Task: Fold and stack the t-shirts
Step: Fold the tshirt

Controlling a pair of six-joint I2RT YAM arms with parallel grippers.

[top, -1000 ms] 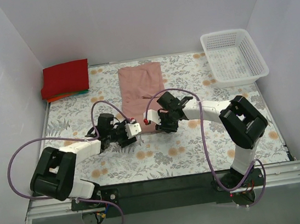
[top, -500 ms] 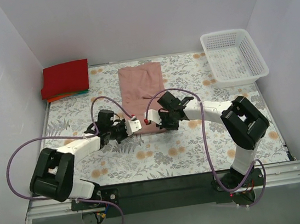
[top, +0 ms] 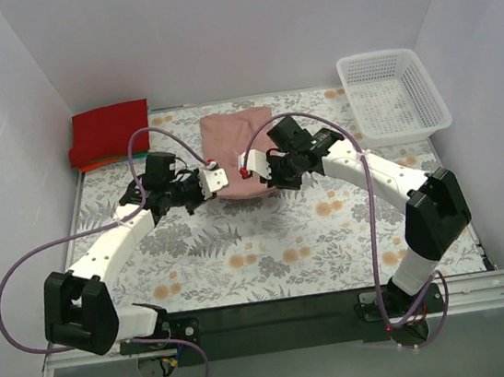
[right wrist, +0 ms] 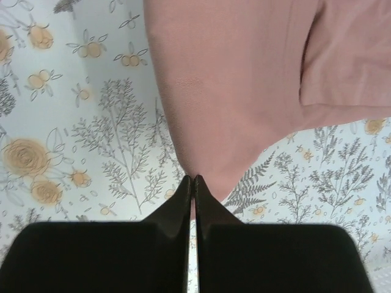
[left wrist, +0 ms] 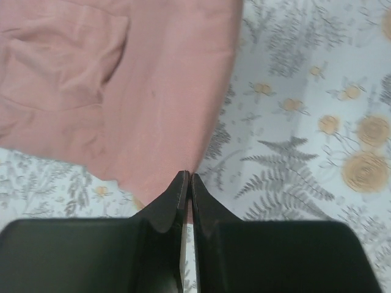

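Left fingers (left wrist: pixel 174 204), right fingers (right wrist: pixel 183 204) tight on pink t-shirt (top: pixel 232 140)

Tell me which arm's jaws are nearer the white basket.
Right. The right arm has its jaws shut on the pink t-shirt mid-table, the basket to its right. The left arm grips the same shirt farther left.

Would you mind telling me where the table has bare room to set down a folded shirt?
Widest: the floral cloth in front, toward the arm bases. Smaller patches lie between the pink t-shirt and the basket, and between it and the folded stack. The centre is crowded: left gripper and right gripper pinch the shirt's near edge.
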